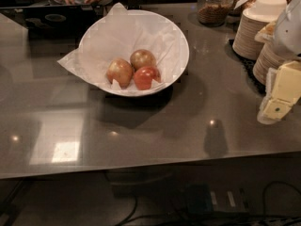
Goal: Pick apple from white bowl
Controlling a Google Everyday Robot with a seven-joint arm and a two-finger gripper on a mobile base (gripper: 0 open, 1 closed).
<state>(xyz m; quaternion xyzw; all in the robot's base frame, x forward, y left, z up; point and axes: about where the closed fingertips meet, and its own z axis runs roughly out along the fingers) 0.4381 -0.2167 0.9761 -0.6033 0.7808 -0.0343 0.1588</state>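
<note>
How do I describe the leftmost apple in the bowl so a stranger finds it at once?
On the grey counter, left of the claw at the right edge, stands a white bowl lined with paper. Of three apples inside, it is the leftmost apple: yellowish-tan, left of the red apple and the rear tan apple.

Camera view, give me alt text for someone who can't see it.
A white paper-lined bowl on a grey counter holds three apples: a tan apple front left, a second tan apple at the back, and a red apple. The robot's pincer hangs at the right edge, beside stacks of paper bowls.
</note>
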